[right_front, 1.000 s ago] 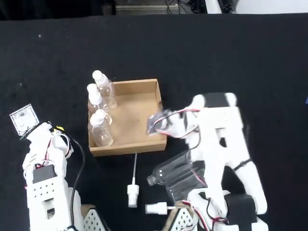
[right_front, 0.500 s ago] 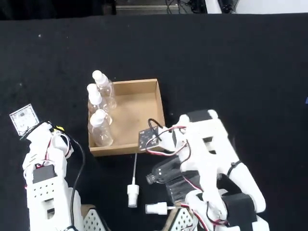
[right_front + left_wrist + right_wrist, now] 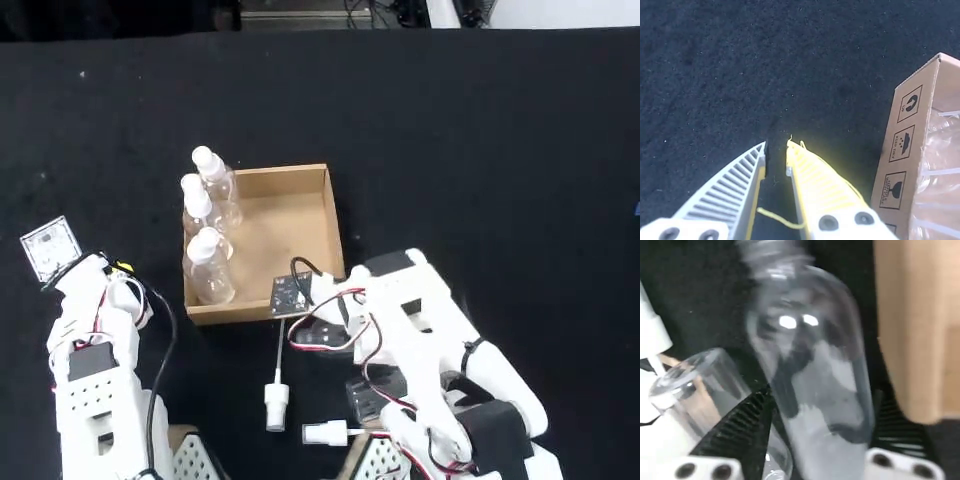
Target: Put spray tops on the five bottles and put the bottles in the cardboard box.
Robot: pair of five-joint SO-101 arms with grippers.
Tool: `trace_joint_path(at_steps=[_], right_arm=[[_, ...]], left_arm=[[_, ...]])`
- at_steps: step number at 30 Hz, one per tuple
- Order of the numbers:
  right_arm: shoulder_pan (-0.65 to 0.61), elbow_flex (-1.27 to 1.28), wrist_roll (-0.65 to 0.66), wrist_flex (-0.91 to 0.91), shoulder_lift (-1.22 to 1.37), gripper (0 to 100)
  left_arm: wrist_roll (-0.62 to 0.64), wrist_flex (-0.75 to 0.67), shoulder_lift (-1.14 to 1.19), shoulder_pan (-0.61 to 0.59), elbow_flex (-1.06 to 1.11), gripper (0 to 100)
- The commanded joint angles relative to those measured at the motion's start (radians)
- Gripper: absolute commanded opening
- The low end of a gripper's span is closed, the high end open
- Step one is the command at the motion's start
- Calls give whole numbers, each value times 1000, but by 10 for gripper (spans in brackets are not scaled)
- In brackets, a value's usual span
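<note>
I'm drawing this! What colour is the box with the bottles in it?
The cardboard box is brown, clearest in the high view.

- The surface (image 3: 500,120) is covered in black cloth.
- A cardboard box (image 3: 285,170) sits left of the middle, nearer the near edge than the far one.
- A spray top (image 3: 276,400) lies between the box and the near edge, its thin tube pointing at the box.
- A second spray top (image 3: 325,433) lies just beside it, closer to the near edge.
- Two uncapped clear bottles (image 3: 810,375) (image 3: 705,390) lie side by side by the box's outer wall.

Bottles (image 3: 208,262) crowd the left of the cardboard box (image 3: 287,238); rest open.
</note>
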Motion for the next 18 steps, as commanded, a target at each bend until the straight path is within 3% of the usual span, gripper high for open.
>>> trace_joint_path(at_steps=[1, 4, 11, 14, 18], right_arm=[[8, -4, -18, -8, -5, 127], [61, -42, -14, 32, -7, 80], [232, -251, -18, 278, -117, 87], [350, -352, -9, 404, -157, 87], [580, -469, -37, 381, -145, 88]], left_arm=[[2, -5, 5, 2, -38, 62], [2, -5, 5, 2, -38, 62], [2, -5, 5, 2, -38, 62], [2, -5, 5, 2, -36, 62], [2, -5, 5, 2, -36, 62]])
